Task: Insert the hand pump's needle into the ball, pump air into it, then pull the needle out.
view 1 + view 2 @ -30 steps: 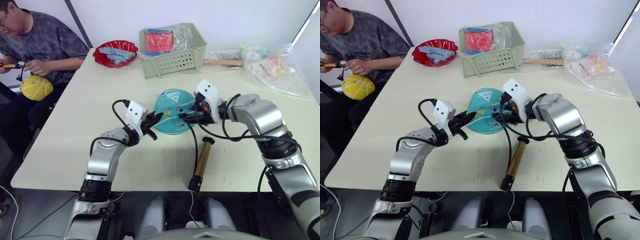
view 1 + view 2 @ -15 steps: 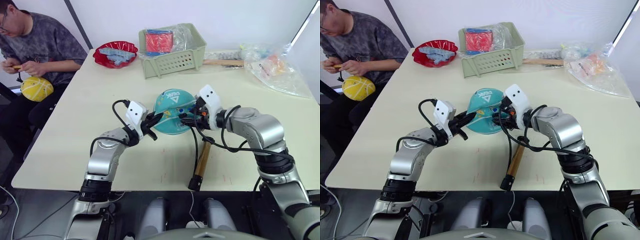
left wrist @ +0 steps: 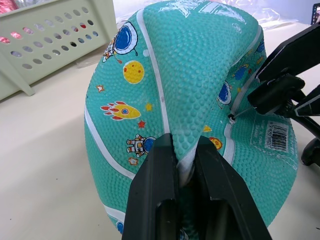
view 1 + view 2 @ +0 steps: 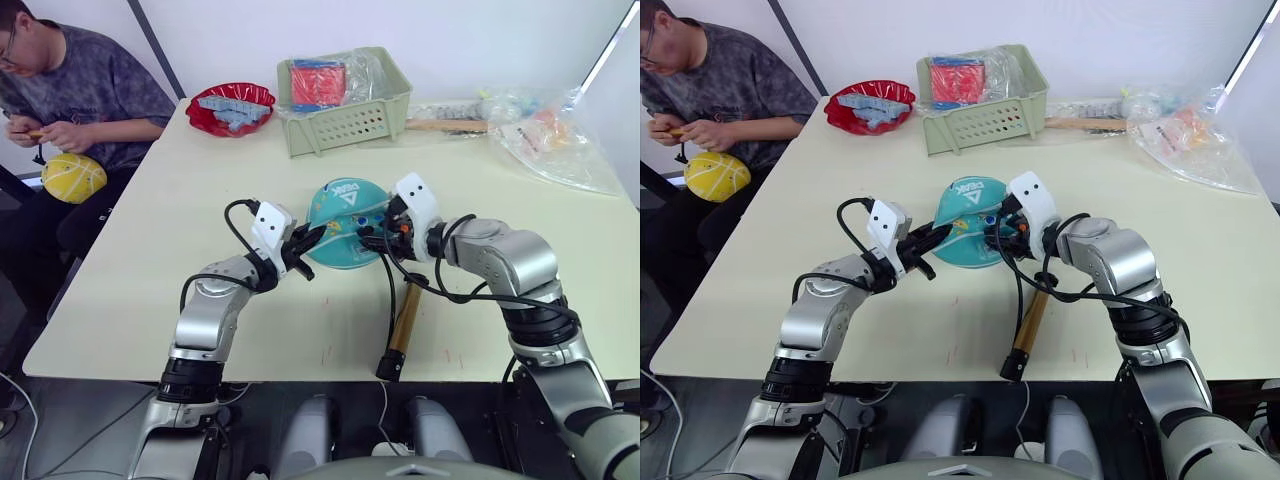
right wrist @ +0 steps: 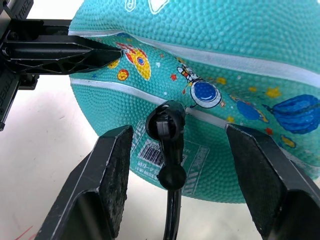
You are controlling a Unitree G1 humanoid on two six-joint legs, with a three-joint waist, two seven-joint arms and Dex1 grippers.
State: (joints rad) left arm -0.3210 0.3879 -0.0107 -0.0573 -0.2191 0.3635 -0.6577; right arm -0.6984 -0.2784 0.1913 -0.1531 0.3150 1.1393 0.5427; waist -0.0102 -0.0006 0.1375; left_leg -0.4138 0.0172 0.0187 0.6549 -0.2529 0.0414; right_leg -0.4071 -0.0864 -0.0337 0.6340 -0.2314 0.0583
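Observation:
The teal ball [image 4: 343, 222], part deflated, sits mid-table. My left gripper [image 4: 312, 238] is shut on a fold of the ball's skin [image 3: 186, 150] at its left side. On the ball's right side, the needle [image 3: 240, 112] goes into the valve on a white seam, with its black fitting [image 5: 169, 131] standing out from the ball. My right gripper [image 5: 177, 134] is open, one finger [image 5: 107, 175] on each side of the fitting and neither touching it. The black hose [image 4: 392, 285] runs down to the hand pump [image 4: 405, 322], which lies on the table in front of the ball.
A green basket [image 4: 350, 128] and a red plate [image 4: 232, 108] stand at the table's far side. Plastic bags [image 4: 555, 135] lie at the far right. A person sits at the far left with a yellow ball [image 4: 72, 176].
My right arm has dropped its elbow and the wrist has settled closer to the ball's right side. The left gripper, ball and pump have stayed put.

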